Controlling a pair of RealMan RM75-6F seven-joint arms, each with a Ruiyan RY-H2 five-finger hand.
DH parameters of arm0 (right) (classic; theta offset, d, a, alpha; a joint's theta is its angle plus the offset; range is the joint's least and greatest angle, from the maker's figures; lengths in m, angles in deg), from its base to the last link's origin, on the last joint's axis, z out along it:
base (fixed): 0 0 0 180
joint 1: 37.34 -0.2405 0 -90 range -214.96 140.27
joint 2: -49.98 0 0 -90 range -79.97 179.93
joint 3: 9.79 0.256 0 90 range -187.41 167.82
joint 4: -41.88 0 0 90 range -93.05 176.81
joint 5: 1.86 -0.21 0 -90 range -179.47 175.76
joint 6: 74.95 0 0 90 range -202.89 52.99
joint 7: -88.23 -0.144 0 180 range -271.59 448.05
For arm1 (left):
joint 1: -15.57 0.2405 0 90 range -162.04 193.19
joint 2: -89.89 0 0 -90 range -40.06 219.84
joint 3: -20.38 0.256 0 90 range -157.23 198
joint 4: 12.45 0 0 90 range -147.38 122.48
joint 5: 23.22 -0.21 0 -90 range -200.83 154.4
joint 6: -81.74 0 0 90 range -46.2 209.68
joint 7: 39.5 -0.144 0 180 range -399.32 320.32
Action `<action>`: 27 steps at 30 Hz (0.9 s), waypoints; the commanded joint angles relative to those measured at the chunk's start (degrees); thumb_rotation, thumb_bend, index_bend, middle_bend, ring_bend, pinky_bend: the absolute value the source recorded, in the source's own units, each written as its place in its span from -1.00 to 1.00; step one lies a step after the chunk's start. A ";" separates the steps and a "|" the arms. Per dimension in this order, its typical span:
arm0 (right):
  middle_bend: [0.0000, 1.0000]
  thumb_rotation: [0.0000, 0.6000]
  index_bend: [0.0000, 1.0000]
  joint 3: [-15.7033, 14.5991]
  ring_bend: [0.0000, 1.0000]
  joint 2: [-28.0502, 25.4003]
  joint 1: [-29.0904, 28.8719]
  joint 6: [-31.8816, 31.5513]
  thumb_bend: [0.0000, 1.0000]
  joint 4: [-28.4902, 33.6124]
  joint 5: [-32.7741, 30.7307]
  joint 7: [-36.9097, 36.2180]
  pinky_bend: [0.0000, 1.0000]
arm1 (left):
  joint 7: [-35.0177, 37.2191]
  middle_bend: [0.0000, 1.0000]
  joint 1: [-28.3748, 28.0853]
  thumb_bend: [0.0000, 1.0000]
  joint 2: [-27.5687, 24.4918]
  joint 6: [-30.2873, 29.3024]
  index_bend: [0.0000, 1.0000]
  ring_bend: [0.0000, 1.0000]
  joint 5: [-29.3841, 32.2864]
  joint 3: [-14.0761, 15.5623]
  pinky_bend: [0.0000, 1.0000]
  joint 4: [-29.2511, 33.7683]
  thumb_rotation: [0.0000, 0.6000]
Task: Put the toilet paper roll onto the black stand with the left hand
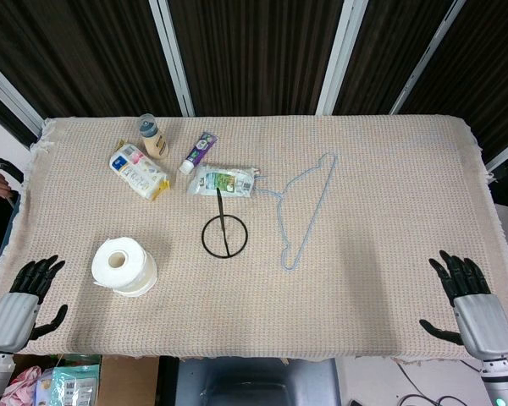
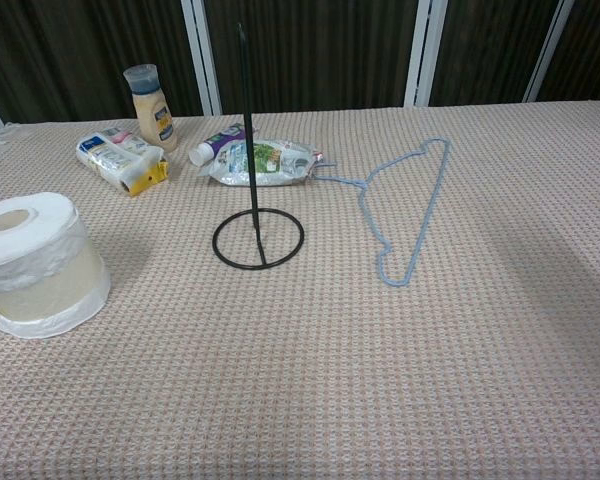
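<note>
A: Well, what is the biggest thing there?

B: The desk (image 1: 389, 211), covered edge to edge with a beige woven cloth. Next in size is a light blue wire hanger (image 1: 303, 207), lying flat right of centre, its hook pointing toward the middle.

A: And the hands?

B: The left hand (image 1: 24, 298) hovers above the near left corner of the desk, palm down, fingers spread, with nothing in it. The right hand (image 1: 467, 300) hovers the same way above the near right corner, fingers apart and likewise holding nothing. Only the head view shows them.

A: Where is the toilet paper roll?

B: The toilet paper roll (image 1: 123, 265) stands on end on the near left part of the desk, between the left hand and the black stand, touching neither. A loose layer of paper sags around its base.

A: The stand?

B: The black stand (image 1: 223, 233) sits near the centre, a ring base with a thin upright rod, bare.

A: Smaller things?

B: Behind the stand lies a green and white pouch (image 1: 223, 181). Further left are a white and yellow packet (image 1: 139, 170), a small bottle (image 1: 153, 135) standing upright, and a purple tube (image 1: 199, 151) with a white cap.
</note>
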 commanded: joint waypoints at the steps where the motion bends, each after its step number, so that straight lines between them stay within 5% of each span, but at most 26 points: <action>1: -1.00 1.00 -1.00 -0.01 -1.00 0.05 -0.02 -0.03 -0.68 0.05 0.11 0.05 -1.00 | 1.81 -1.00 -0.30 -0.17 0.27 -0.04 -1.00 -1.00 -0.64 0.18 -0.97 -0.46 1.00; 4: -1.00 1.00 -1.00 -0.02 -1.00 0.06 0.00 0.01 -0.68 0.03 0.04 0.13 -1.00 | 7.31 -1.00 -1.20 -0.23 1.04 -0.22 -1.00 -1.00 -2.36 0.58 -0.96 -1.50 1.00; 10: -1.00 1.00 -1.00 0.25 -1.00 0.12 -0.29 0.47 -0.68 0.17 -0.45 -0.07 -1.00 | 35.10 -1.00 -5.14 -0.28 5.76 0.36 -1.00 -1.00 -6.01 2.12 -0.94 -7.77 1.00; 14: -1.00 1.00 -1.00 0.46 -1.00 0.33 -0.61 1.07 -0.68 0.30 -0.94 0.28 -1.00 | 43.36 -1.00 -7.45 -0.32 10.72 2.59 -1.00 -1.00 -4.38 0.86 -0.99 -11.86 1.00; 27: -1.00 1.00 -1.00 0.58 -1.00 -0.15 -0.91 1.83 -0.68 0.43 -1.80 -0.27 -1.00 | 40.99 -1.00 -10.21 -0.35 17.76 7.44 -1.00 -1.00 0.56 -1.66 -1.00 -18.23 1.00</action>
